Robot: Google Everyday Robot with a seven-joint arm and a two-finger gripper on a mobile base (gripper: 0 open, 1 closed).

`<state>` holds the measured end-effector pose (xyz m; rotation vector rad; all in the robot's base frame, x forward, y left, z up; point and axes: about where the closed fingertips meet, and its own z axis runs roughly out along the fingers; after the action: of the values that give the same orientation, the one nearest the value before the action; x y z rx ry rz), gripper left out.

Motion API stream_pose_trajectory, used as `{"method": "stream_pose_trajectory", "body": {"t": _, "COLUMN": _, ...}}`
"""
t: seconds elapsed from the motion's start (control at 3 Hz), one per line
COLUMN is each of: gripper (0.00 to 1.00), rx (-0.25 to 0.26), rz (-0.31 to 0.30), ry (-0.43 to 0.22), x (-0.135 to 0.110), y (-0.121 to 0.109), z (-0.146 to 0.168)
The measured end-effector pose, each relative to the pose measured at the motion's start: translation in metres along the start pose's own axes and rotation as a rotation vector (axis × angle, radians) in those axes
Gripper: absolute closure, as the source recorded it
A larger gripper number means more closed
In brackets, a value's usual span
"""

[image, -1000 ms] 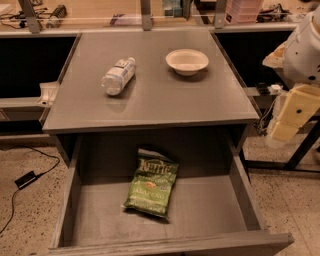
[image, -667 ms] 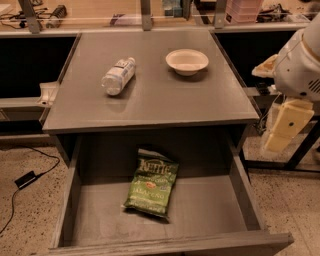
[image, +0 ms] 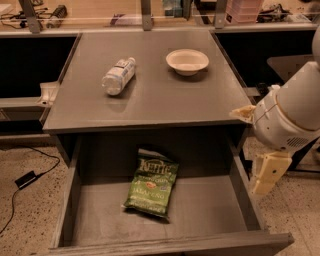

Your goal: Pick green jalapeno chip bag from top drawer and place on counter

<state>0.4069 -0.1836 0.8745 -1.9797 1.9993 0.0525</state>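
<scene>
The green jalapeno chip bag [image: 151, 189] lies flat in the middle of the open top drawer [image: 210, 220], with its white "Kettle" lettering facing up. The grey counter [image: 150, 95] is directly above the drawer's back part. My gripper [image: 266, 175] hangs from the white arm [image: 295, 112] at the right, just outside the drawer's right wall [image: 245, 192]. It is well to the right of the bag and holds nothing that I can see.
A clear water bottle [image: 118, 76] lies on its side on the counter's left half. A white bowl [image: 187, 61] stands at the counter's back right. A cluttered tan workbench [image: 100, 15] runs behind. A black cable and adapter [image: 25, 179] lie on the floor at left.
The arm has swung down and to the left, bringing the gripper from beside the counter's right edge to beside the drawer's right wall. The bag, bottle and bowl have not moved.
</scene>
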Motion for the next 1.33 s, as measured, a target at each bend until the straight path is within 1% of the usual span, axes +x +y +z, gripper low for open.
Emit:
{"method": "stream_pose_trajectory", "body": {"t": 0.33, "gripper": 0.00, "rx": -0.003, "rz": 0.004, "ry": 0.002, "x": 0.001, "y": 0.002, "z": 0.002}}
{"method": "stream_pose_trajectory", "body": {"t": 0.67, "gripper": 0.00, "rx": -0.066, "rz": -0.169, "ry": 0.062, "x": -0.009, "y": 0.002, "z": 0.033}}
{"method": "stream_pose_trajectory", "body": {"t": 1.0, "gripper": 0.00, "rx": -0.156, "rz": -0.468, "ry": 0.100, "x": -0.032, "y": 0.019, "z": 0.090}}
{"method": "stream_pose_trajectory", "body": {"t": 1.33, "gripper": 0.00, "rx": -0.178, "rz": -0.550, "ry": 0.101, "x": -0.031, "y": 0.028, "z": 0.094}}
